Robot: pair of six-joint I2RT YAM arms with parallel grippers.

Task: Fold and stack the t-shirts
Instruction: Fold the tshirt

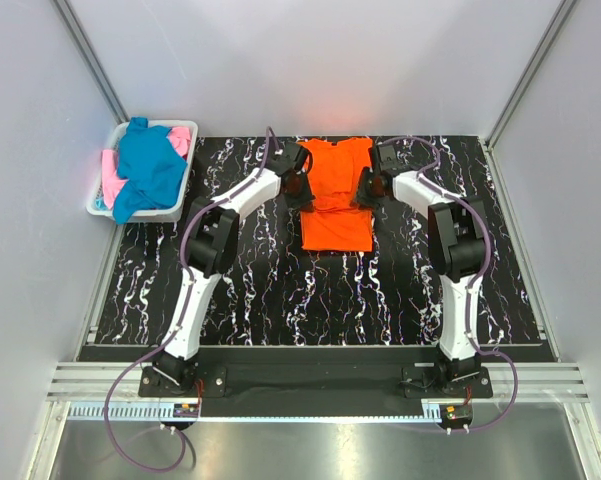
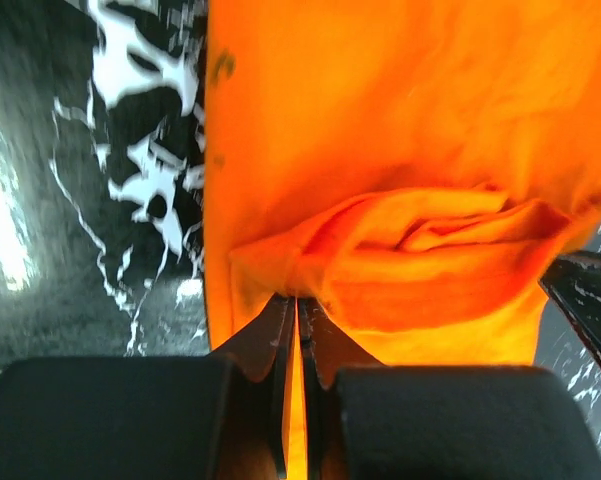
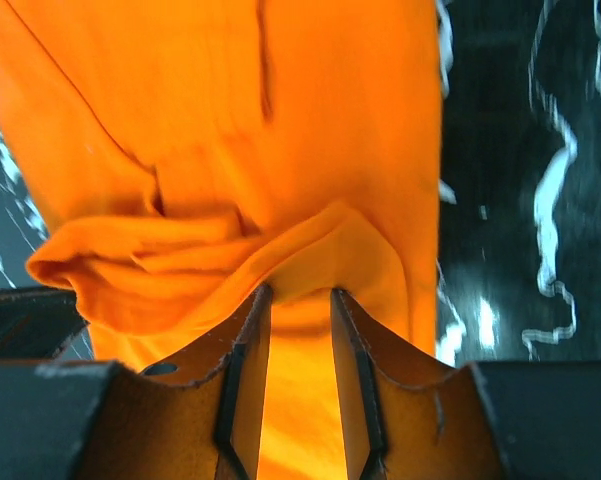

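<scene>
A bright orange soft cloth t-shirt lies at the far middle of the black white-veined tabletop, its lower part folded up and its sleeves already tucked, but the first fold looks only partly done. The left gripper is pinched nearly closed on a thin fold at the shirt's left edge; the right gripper straddles bunched cloth at the right edge, jaws partly apart, grip uncertain. A teal-blue cloth t-shirt and a pink cloth t-shirt sit crumpled in the white plastic basket far left, unfolded, nothing stacked.
</scene>
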